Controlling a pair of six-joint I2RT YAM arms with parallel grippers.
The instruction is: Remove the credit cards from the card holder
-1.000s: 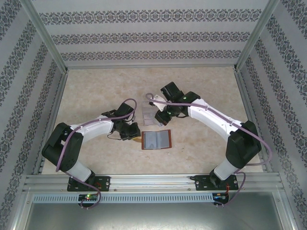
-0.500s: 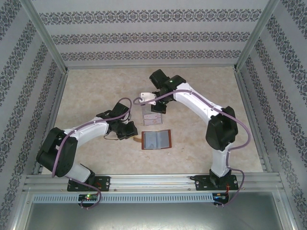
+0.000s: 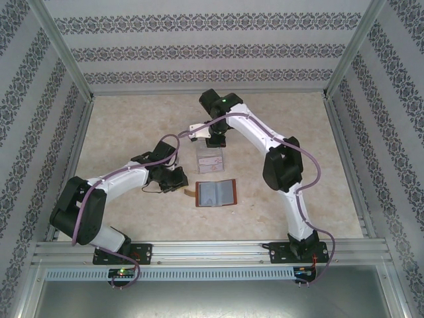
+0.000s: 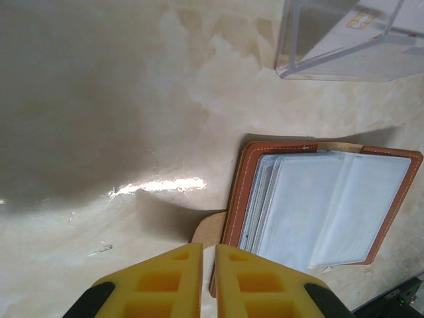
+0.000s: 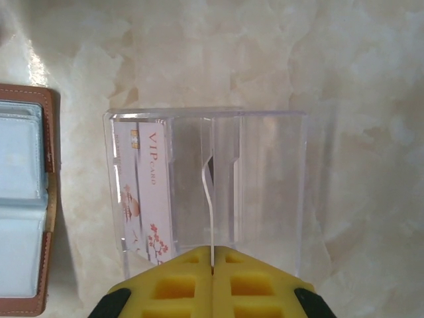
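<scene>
Pale marbled stone makes the table (image 3: 132,126), with patterned walls around it on three sides.

On the left you see your left gripper (image 4: 208,262) low over the table. Its yellow fingers stand almost together, with just a thin slit between them. The strap tab (image 4: 207,228) of the card holder (image 4: 235,192) reaches right up to the fingertips. Whether the tab is pinched or simply lies under them, you cannot tell from the left wrist view.

Just to the right of this gripper the card holder lies open and flat, with the brown leather underneath and the grey-blue pockets (image 4: 331,205) facing up. The pockets look pale and cloudy, so you cannot tell what is inside them.

Further from the arm bases, just beyond the card holder and apart from it, stands the clear tray (image 5: 271,185). In the right wrist view its left compartment holds one card (image 5: 149,192), pale, with the letters VIP and small flowers on it. This card is out of the card holder, and it lies to the left of the fingertips.

Your right gripper (image 5: 212,268) hangs over the tray, closed, with the two yellow pads pressed together and a thin white card, seen edge-on, between them. Its seam lines up with the middle divider of the tray.
</scene>
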